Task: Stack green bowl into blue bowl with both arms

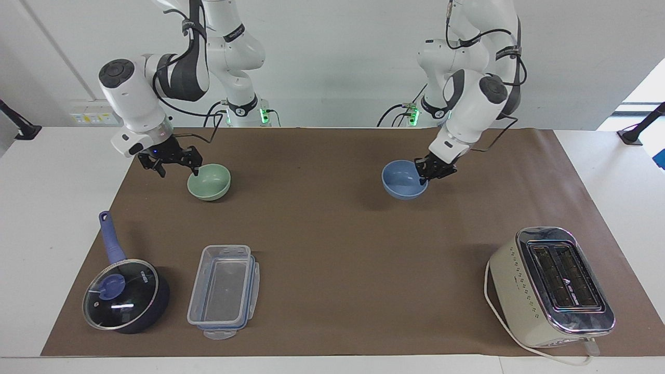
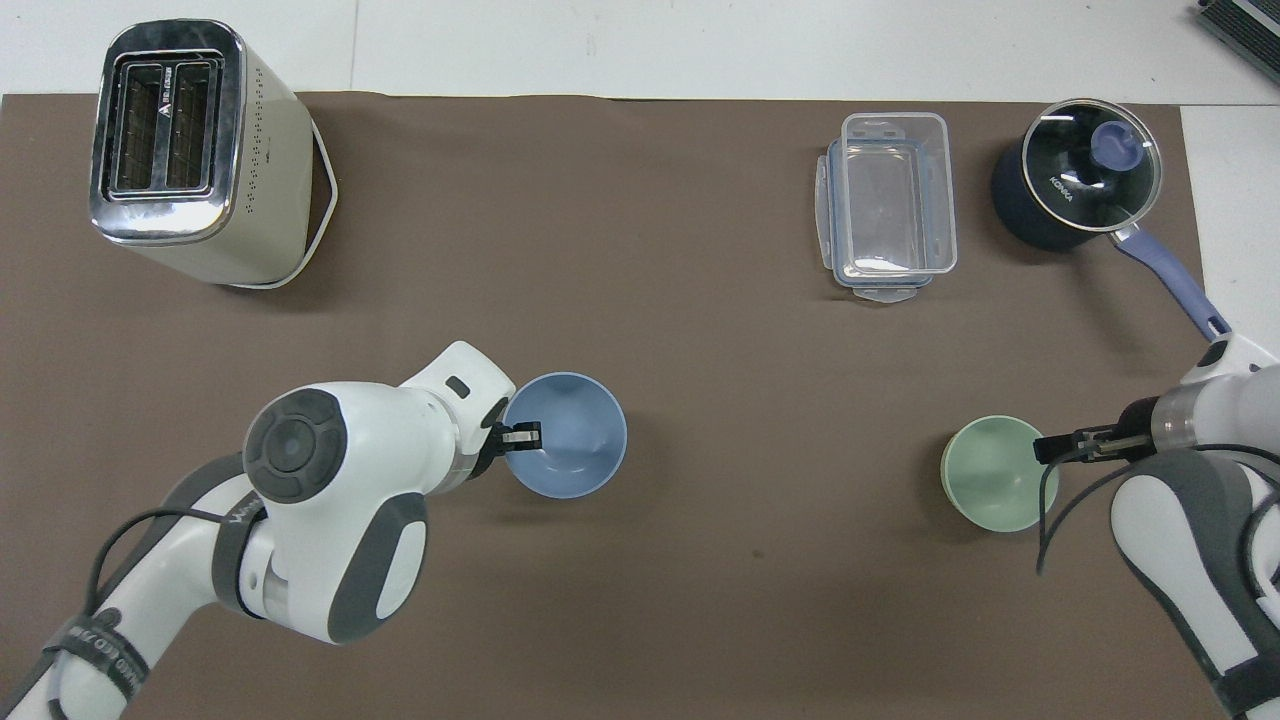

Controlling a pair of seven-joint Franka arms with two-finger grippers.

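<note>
Bowls well apart: we see the left gripper [image 1: 427,174] clamped on the periwinkle-blue bowl's [image 1: 402,179] rim mid-table; the open right gripper [image 1: 175,165] sits beside the sage-green bowl [image 1: 209,182], toward the right arm's end.

1. The facing view looks from high across the table [image 1: 332,363] toward both robots.
2. The overhead view looks steeply down from above the robots.
3. Both share the brown mat [image 2: 700,350].

Matt bowls [image 1: 209,182], glossy chrome-topped toaster [image 1: 550,285]
</note>
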